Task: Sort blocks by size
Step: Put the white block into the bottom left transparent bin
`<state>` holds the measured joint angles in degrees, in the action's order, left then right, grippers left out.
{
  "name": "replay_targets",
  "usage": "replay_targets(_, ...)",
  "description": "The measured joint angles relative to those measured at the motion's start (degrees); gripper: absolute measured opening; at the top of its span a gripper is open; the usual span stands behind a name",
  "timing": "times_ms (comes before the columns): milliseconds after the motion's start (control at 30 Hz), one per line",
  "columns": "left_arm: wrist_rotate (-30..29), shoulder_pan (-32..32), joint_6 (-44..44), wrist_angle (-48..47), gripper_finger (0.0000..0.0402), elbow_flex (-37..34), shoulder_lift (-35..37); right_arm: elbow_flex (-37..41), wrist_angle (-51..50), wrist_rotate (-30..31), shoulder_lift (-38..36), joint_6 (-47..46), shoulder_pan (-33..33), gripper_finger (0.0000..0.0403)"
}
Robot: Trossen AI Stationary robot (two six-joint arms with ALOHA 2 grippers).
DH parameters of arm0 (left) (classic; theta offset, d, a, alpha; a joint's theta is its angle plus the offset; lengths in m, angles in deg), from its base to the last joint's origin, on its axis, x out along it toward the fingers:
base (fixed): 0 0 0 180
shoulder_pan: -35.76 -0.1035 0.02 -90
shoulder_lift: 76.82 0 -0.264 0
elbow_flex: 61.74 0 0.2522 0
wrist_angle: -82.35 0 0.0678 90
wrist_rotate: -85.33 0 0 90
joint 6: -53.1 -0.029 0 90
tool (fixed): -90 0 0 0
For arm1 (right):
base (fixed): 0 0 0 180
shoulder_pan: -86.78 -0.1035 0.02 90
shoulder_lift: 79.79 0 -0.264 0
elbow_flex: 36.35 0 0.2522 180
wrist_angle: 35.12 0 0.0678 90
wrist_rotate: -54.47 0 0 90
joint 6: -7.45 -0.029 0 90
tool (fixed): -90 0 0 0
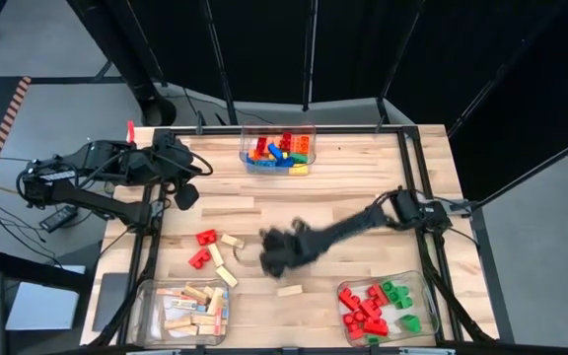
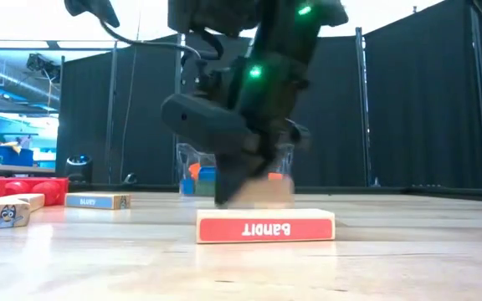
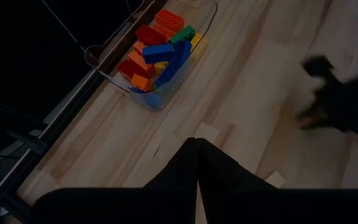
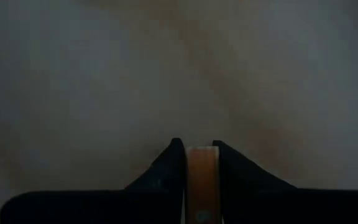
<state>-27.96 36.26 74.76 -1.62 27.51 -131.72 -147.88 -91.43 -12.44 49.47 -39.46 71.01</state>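
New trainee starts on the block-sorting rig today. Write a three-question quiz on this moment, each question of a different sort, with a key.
1. True or false: the right gripper is clamped on a pale tan wooden bar.
2. Which clear plastic bin holds only red and green studded bricks? A. the far-edge bin B. the near-left bin C. the near-right bin
3. Fill in: the left gripper, parked at the light wooden table's far-left corner, has its fingers ____.

Key: 1 true; 2 C; 3 shut.
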Motion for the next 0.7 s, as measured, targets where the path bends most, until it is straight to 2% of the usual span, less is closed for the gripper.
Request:
replay_targets(133,0.0,0.0,0.02,0.02,0.0013,0.0,0.01,-0.35,-1.03,5.1,-7.33,6.49,4.82,0.0074)
replay_targets(233,0.0,0.0,0.86,-0.03,0.0013,0.0,-0.01,-0.56,4.83,4.53,-11.69,13.64,6.95,0.0074)
replay_targets(367,-0.02,0.0,1.08,-0.03,0.0013,0.0,-0.01,-0.46,19.52,-0.9,-14.02,21.32,7.56,0.0074)
replay_targets(433,-0.02,0.01,1.09,-0.04,0.0013,0.0,-0.01,-0.64,29.44,-6.14,-14.16,23.76,6.98,0.0074)
replay_targets(567,-0.02,0.01,1.1,-0.07,0.0013,0.0,-0.01,-0.65,46.84,-14.44,-9.57,26.3,5.03,0.0074)
replay_targets(700,-0.02,0.02,1.11,-0.28,0.0013,0.0,-0.01,-4.65,50.25,-18.11,-3.71,26.03,3.56,0.0074)
